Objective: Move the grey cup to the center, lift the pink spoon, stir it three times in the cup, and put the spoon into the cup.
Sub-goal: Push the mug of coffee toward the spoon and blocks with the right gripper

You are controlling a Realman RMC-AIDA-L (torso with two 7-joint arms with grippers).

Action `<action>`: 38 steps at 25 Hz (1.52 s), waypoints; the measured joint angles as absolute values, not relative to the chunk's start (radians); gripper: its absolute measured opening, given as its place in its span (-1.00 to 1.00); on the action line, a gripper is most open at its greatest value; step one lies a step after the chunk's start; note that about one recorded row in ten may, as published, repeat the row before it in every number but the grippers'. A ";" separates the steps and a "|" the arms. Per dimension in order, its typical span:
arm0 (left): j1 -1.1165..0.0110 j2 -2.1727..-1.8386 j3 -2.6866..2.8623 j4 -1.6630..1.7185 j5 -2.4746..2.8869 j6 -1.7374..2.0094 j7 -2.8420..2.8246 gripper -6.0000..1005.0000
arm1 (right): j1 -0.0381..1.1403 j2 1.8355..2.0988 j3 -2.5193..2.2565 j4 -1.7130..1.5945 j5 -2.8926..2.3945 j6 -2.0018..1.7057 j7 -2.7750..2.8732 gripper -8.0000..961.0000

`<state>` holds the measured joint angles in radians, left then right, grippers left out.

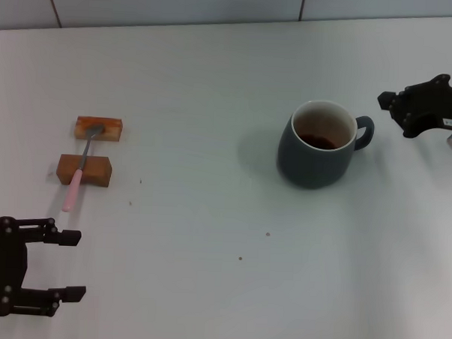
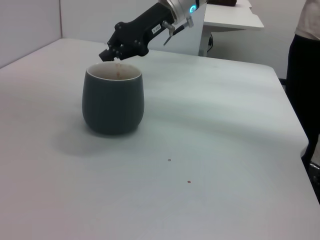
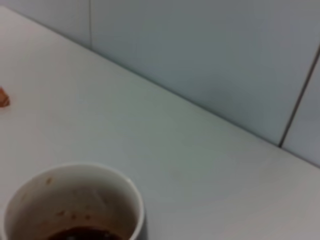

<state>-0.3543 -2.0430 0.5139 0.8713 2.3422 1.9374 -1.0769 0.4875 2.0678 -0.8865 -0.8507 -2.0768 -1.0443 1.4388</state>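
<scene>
A grey cup stands upright on the white table, right of centre in the head view, its loop handle pointing toward 3 o'clock and dark brown liquid pooled low in its cream interior. The right gripper hovers at about 2 o'clock from the cup, just beyond the handle and clear of it; its fingertips look drawn close together, though whether they are fully closed cannot be told. From the left wrist view the same gripper hangs just behind the cup's rim, not touching it. The right wrist view looks down on the cup's stained inner wall and the liquid at the bottom.

Well apart, at 9 o'clock from the cup, the pink spoon lies bridged across two brown wooden blocks: its metal bowl rests on the far block, its stem crosses the near one, and its pale pink handle end juts off toward 6 o'clock. The left gripper waits at 6 o'clock from the spoon, near the table's edge, its fingers spread wide and holding nothing.
</scene>
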 joint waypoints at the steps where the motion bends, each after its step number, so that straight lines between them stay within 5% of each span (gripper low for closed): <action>1: -0.354 -2.043 0.514 0.871 2.342 1.937 -1.077 0.53 | 0.490 2.068 -0.890 -0.847 -2.081 -1.045 1.439 -0.99; 38: -0.356 -2.044 0.502 0.871 2.342 1.937 -1.077 0.53 | 0.523 2.075 -1.038 -0.830 -2.083 -1.113 1.445 -0.99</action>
